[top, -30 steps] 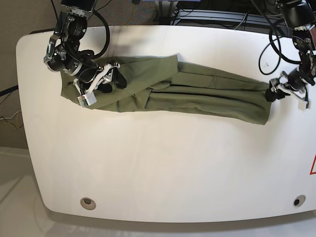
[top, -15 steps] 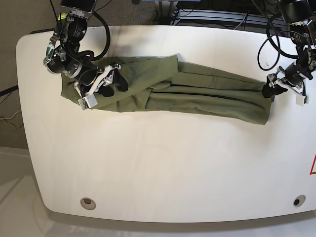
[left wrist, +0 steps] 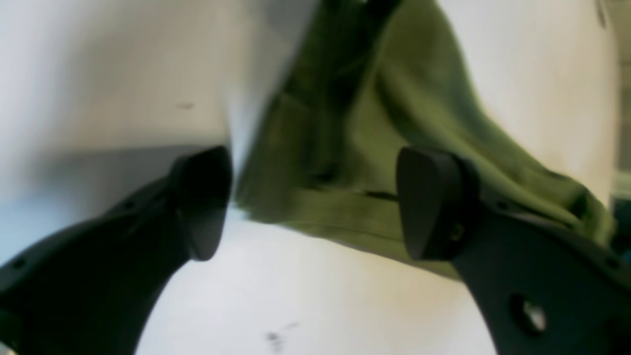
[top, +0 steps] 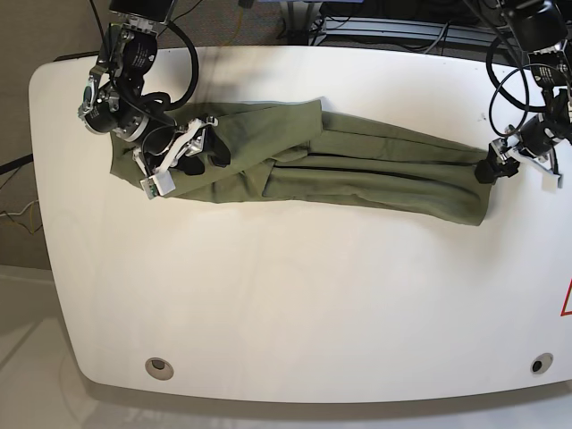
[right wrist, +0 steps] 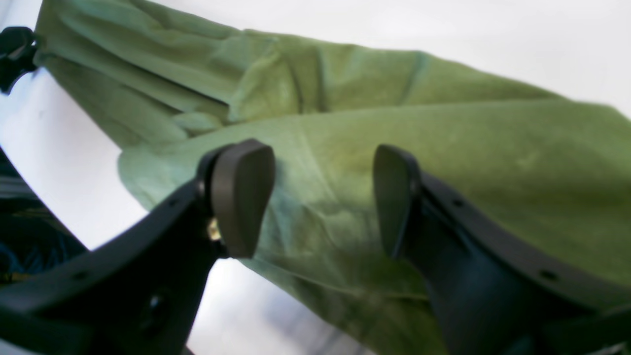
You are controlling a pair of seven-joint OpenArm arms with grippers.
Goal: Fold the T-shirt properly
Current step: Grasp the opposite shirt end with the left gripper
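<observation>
Shirt (top: pixel 357 170) stretched across far half of table (top: pixel 295 304), left to right in base view. Right gripper (top: pixel 183 152) over shirt's left end, a finger (right wrist: pixel 241 197) either side of a fold. Left gripper (top: pixel 514 165) at shirt's right end, by table's right edge, fingers (left wrist: pixel 429 202) astride the corner.

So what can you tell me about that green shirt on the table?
The shirt is plain olive-green, soft and cotton-like, folded lengthwise into a long narrow band with overlapping creased layers. It lies flat across the far half of the white table, running side to side. The right claw hovers open over one end, its fingers spread above the cloth. The left claw stands open at the other end, at the shirt's edge. No print or label shows.
</observation>
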